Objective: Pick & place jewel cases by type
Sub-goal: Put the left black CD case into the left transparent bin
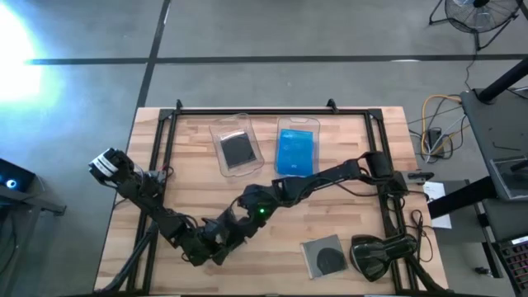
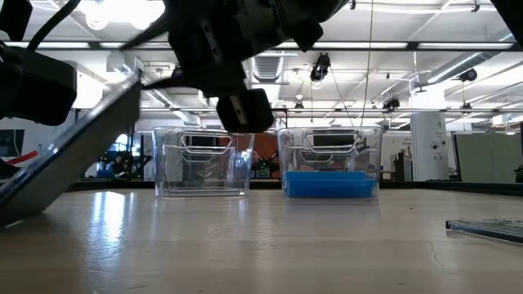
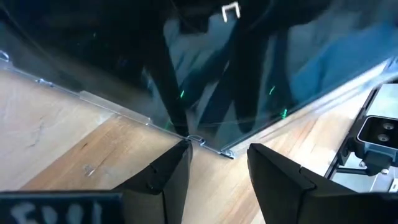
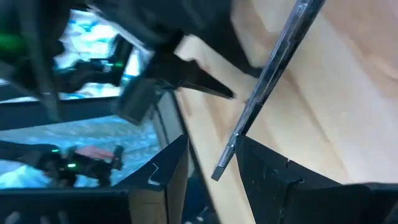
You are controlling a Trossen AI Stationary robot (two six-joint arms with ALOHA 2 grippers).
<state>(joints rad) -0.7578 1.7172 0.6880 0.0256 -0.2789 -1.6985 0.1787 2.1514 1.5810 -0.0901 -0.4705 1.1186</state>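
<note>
A dark translucent jewel case (image 2: 73, 147) stands tilted, its lower edge on the table and its upper edge up among the two grippers. Both grippers meet over it near the table's near left part. My left gripper (image 3: 217, 155) is open, with the case's corner in front of its fingertips. My right gripper (image 4: 211, 158) is open, and the case (image 4: 273, 68) runs edge-on between its fingers. Another dark case (image 1: 323, 257) lies flat on the near right of the table. One dark case (image 1: 238, 151) lies in the left bin, and blue cases (image 1: 297, 154) lie in the right bin. My left gripper has the case's corner (image 3: 196, 142) right at the tip of one finger (image 3: 177, 162); I cannot tell whether it touches. My right gripper stands astride the case's edge (image 4: 231, 152), which lies against the inner side of one finger (image 4: 249, 155). The other finger stands apart from it.
Two clear bins (image 1: 216, 132) (image 1: 298, 124) stand side by side at the far middle of the table. A bulky black curved device (image 1: 384, 252) sits at the near right corner. Bare wood lies between the bins and the grippers. A black frame rims the table.
</note>
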